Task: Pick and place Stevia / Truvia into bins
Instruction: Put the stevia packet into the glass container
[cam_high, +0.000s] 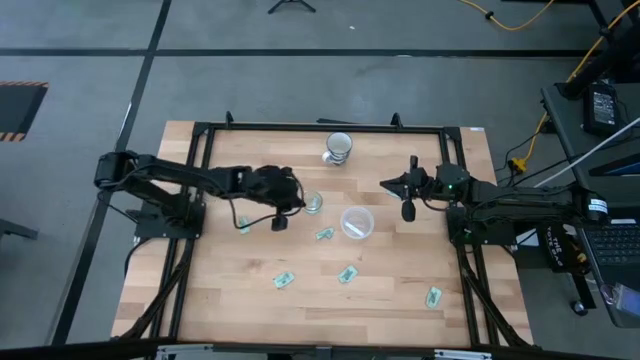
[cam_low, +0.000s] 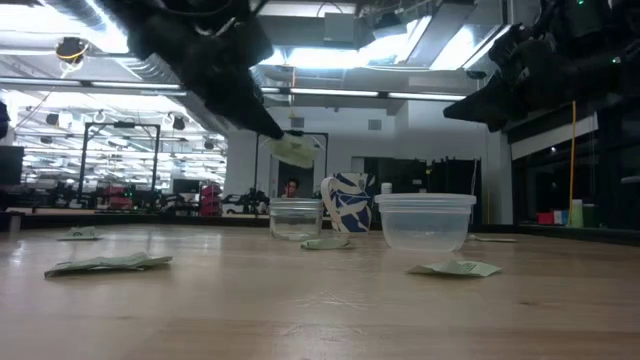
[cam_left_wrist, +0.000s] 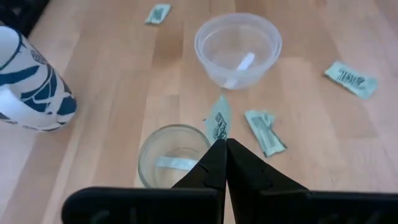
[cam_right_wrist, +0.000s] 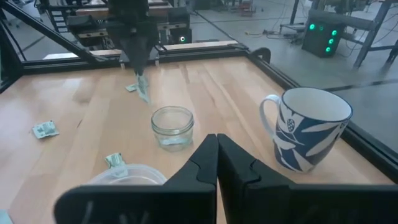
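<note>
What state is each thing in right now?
Left tool: shut on a packet, held above the glass.
Right tool: shut, empty, raised off the table.
Glass: upright, one packet inside.
Plastic cup: upright, one packet inside.
Mug: upright, untouched.
Loose packets: lying flat on the table.

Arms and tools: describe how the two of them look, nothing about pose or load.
Both arms are dark, nearly black, built of jointed segments with black cables running along them. The left tool ends in two matte black, wedge-shaped fingers that taper to a point; the right tool has the same black tapered fingers. A small green light shows near the right arm's wrist in the high view. No markings are legible.
</note>
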